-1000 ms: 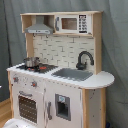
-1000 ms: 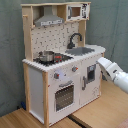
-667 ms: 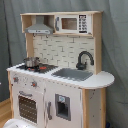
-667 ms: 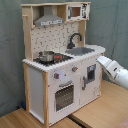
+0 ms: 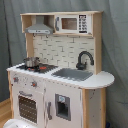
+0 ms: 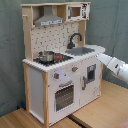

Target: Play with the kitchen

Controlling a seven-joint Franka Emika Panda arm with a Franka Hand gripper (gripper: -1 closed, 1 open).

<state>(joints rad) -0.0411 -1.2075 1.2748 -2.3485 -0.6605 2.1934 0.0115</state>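
Gripper-wise, I honestly can't tell how open it is or whether it has hold of anything. All I get in the second exterior view is the white robot arm (image 6: 114,66) coming in from the second exterior view's right, and its front end disappears right at the side of the tall white and light-wood toy play kitchen (image 6: 60,60), just under the rounded end of the counter. At the bottom edge of the first exterior view I only see a whitish blob I can't make out.

The toy kitchen itself (image 5: 57,70) stands on a wooden floor (image 6: 95,110) in front of a grey-green curtain (image 6: 112,25). Up top sit a grey range hood (image 5: 39,29) and a white toy microwave (image 5: 73,24). On the counter, a small silver pot (image 5: 31,62) stands on the black stovetop (image 5: 36,67), with the grey sink (image 5: 74,74) beside it and the black curved faucet (image 5: 84,59) behind the sink. Below are the windowed oven door (image 6: 65,96) and a cupboard door (image 6: 91,75).
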